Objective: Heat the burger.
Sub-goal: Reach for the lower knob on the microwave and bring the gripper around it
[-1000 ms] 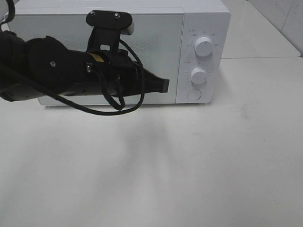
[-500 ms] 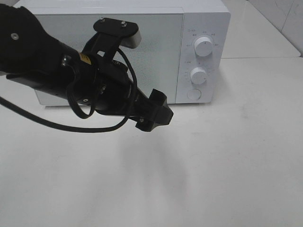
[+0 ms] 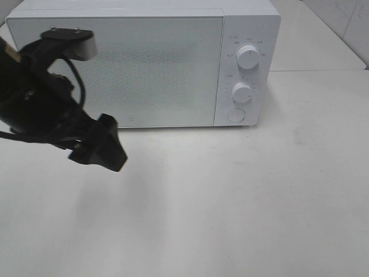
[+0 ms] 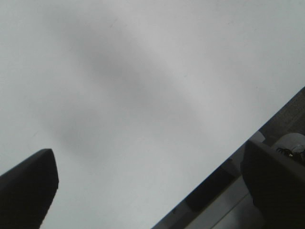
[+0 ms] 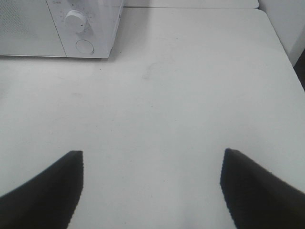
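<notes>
The burger is out of view in every frame. The white microwave [image 3: 144,69] stands at the back of the table with its door shut; its right corner also shows in the right wrist view [image 5: 90,28]. My left gripper [image 3: 101,147] hangs over the table in front of the microwave's left part, away from the door. In the left wrist view it [image 4: 147,160] is open and empty over bare table. My right gripper [image 5: 151,157] is open and empty over the table, well in front and to the right of the microwave. It does not show in the exterior view.
The microwave's panel has two round knobs [image 3: 248,56] [image 3: 242,91] and a round button [image 3: 236,115] below them. The white table [image 3: 242,196] extends in front. The left wrist view shows the table's edge [image 4: 257,131] with dark floor beyond.
My left arm has swung from in front of the microwave door down and to the left, uncovering the shut door. The microwave has not moved.
</notes>
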Available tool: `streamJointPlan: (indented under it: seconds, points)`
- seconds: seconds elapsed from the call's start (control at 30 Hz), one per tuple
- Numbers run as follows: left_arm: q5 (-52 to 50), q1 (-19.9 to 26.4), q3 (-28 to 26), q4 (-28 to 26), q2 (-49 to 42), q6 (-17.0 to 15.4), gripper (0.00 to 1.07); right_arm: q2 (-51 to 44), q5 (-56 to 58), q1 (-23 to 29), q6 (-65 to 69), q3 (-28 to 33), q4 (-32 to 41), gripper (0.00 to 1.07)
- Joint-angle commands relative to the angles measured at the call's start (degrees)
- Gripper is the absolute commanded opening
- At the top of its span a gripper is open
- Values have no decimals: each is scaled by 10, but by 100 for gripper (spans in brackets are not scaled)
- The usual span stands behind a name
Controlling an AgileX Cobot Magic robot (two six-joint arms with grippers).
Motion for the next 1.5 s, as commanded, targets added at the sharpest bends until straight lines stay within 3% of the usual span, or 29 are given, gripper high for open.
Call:
streamJointPlan:
  seconds: [0.03,0.1,0.13,0.17,0.23,0.27,0.53,0.7,0.83,1.2,1.5]
  points:
    - [61,37,1,4,-19,-7,104,-15,-6,-4,-5,-1,-2,76]
    - [109,91,1,13,-46,-11,104,-15,-6,-4,-5,-1,-2,76]
    - [109,91,1,13,-46,-11,104,-15,-6,-4,-5,-1,-2,76]
    - [132,130,1,23,-64,-22,104,-15,-6,-4,-5,-1,-2,76]
    - [142,148,1,32,-76,-29,104,-15,-6,-4,-5,-1,-2,76]
    - [162,181,1,53,-97,-42,104,-15,-6,-4,-5,-1,-2,76]
    - [201,272,34,87,-213,-71,104,-15,-6,-4,-5,-1,-2,76]
    - [199,284,68,111,-280,-73,104,-15,-6,-4,-5,-1,-2,76]
    - [184,284,121,148,-363,-113,104,-15,-6,-4,-5,-1,-2,76]
    - [104,284,230,153,-563,-116,104,-15,-6,-4,-5,-1,-2,76]
    - [127,284,271,156,-702,-116,104,-15,-6,-4,-5,-1,-2,76]
